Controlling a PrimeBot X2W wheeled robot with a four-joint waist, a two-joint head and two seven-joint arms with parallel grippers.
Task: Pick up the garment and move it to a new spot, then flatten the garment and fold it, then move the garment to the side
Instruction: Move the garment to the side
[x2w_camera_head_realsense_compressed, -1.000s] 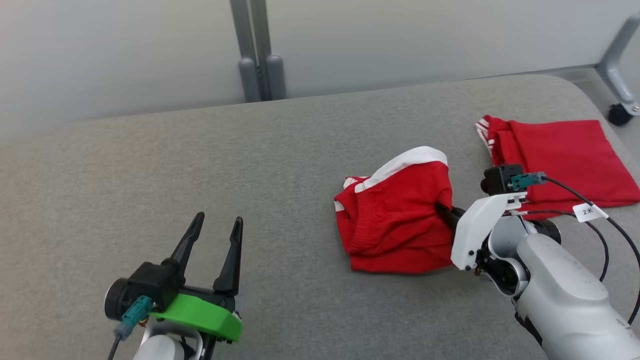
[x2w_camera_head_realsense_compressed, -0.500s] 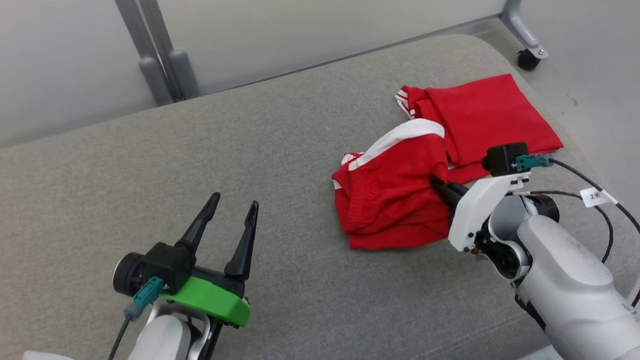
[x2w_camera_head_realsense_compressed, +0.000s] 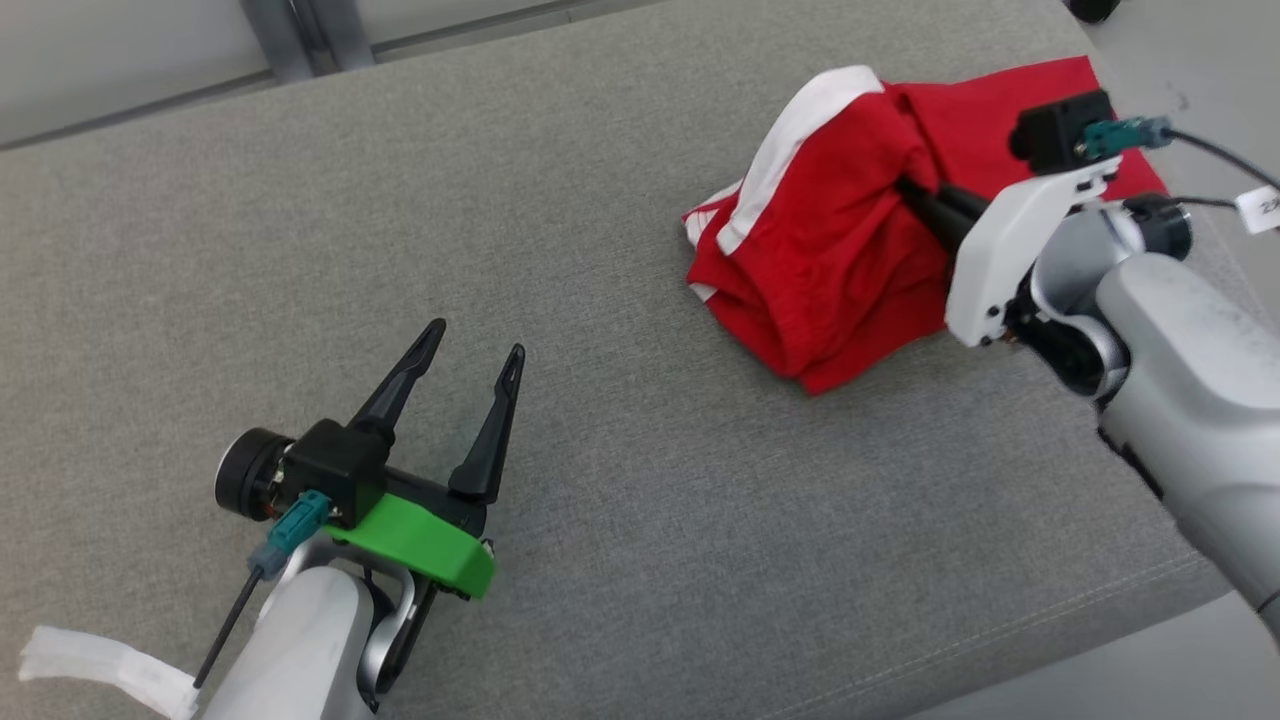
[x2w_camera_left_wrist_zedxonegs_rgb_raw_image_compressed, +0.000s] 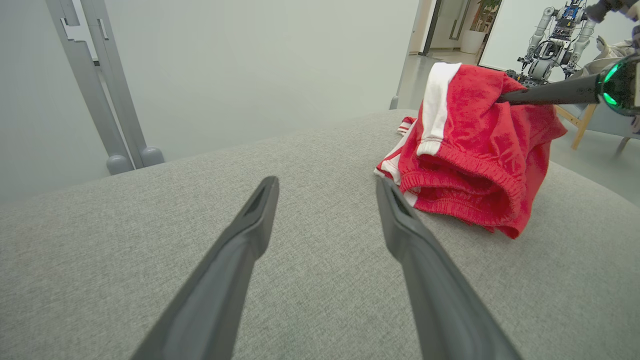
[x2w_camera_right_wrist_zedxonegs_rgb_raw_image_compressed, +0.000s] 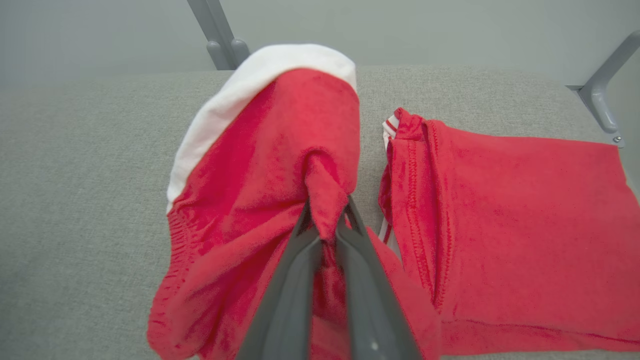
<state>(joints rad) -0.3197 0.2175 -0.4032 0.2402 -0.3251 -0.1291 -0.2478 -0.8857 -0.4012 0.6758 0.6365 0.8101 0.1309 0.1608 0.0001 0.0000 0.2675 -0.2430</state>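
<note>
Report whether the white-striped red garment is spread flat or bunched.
Bunched: the garment hangs in folds from the shut right gripper, its lower edge resting on the grey cushion.

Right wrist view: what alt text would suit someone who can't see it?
The right end effector pinches a fold of a red garment with a white band, bunched over a grey cushioned surface. A second red garment lies flat to its right.

The right gripper (x2w_camera_right_wrist_zedxonegs_rgb_raw_image_compressed: 327, 218) pinches a fold of the bunched red garment (x2w_camera_right_wrist_zedxonegs_rgb_raw_image_compressed: 260, 165); just right of it lies a flat red cloth (x2w_camera_right_wrist_zedxonegs_rgb_raw_image_compressed: 520, 225).
</note>
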